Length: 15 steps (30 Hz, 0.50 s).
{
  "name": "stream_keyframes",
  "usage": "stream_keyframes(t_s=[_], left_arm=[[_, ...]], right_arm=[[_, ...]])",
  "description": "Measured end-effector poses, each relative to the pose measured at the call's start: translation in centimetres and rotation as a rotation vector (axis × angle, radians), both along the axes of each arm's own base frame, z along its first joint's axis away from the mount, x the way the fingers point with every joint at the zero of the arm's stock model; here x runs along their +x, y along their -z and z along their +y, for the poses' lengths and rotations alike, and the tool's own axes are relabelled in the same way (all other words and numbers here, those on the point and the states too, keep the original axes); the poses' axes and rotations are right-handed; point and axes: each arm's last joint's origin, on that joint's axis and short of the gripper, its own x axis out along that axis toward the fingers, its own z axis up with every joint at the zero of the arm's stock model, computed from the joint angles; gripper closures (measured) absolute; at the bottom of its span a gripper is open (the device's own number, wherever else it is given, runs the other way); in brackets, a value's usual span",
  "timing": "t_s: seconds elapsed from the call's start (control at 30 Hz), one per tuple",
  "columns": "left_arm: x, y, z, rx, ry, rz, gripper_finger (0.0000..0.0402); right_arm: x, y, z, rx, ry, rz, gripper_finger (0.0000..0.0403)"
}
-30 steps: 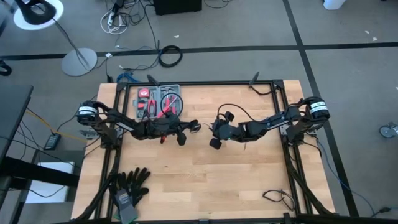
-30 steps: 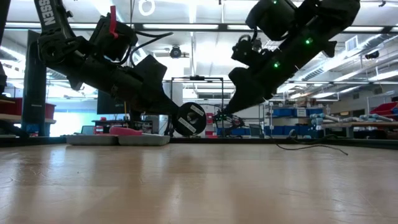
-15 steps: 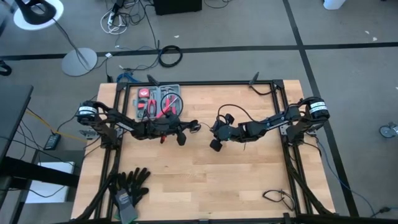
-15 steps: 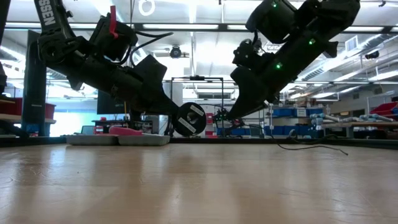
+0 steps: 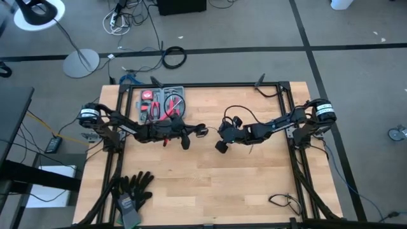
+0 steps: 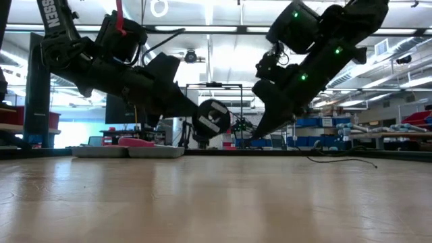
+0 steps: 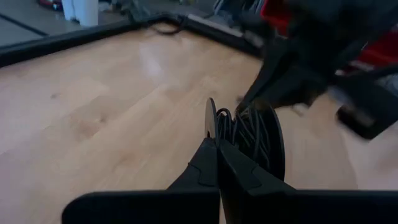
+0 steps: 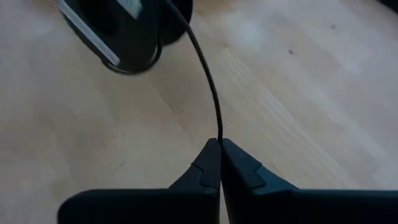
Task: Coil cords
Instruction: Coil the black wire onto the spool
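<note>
On the table's left edge, near the front corner, we see a pair of black gloves [image 5: 131, 191] lying flat, well apart from both arms. At the back edge on the left sits a grey tool tray [image 5: 161, 104] with red-handled tools, just behind the left arm.

Our left gripper [image 5: 198, 131] hangs above the middle of the wooden table [image 5: 210, 184], its fingers [image 7: 211, 163] pressed together on the rim of a round black spool [image 7: 249, 138] wound with black cord. In the low view the spool [image 6: 211, 117] is held clear of the tabletop, with open air under it.

A thin black cord [image 8: 207, 81] runs from the spool across the small gap to our right gripper [image 5: 220, 131], just beside the left one. The right fingers [image 8: 214, 158] are pinched closed on that cord, with bare wood below them.

Behind the right arm, a loop of its own cable arcs over the table. Farther right, another black wire [image 6: 341, 160] lies loose on the surface near the back.

The whole front half of the table, between the gloves and the right front corner, is open wood. At that right front corner a small tangle of dark wire [image 5: 284, 201] lies close to the frame rail [image 5: 299, 172] along the table's right edge.
</note>
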Motion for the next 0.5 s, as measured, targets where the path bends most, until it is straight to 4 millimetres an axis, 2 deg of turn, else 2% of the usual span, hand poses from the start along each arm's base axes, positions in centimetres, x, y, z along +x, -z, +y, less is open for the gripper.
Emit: stream_keyframes(t_s=[0.1, 0.27, 0.33, 0.5], left_arm=[[0.0, -0.2, 0.1, -0.005, -0.009, -0.026, 0.0401], [0.0, -0.1, 0.4, -0.046, -0.043, -0.029, 0.0401], [-0.1, -0.1, 0.5, -0.048, -0.060, -0.024, 0.0401], [-0.2, 0.3, 0.6, -0.053, -0.123, 0.005, 0.0401]], right_arm=[[0.4, 1.4, 0.3, 0.035, -0.010, 0.020, 0.0402], [2.2, 4.7, 1.7, 0.095, -0.064, -0.056, 0.0402], [3.3, 5.1, 2.3, 0.075, -0.096, -0.113, 0.0402], [5.6, 5.0, 2.6, 0.079, -0.176, -0.095, 0.0403]])
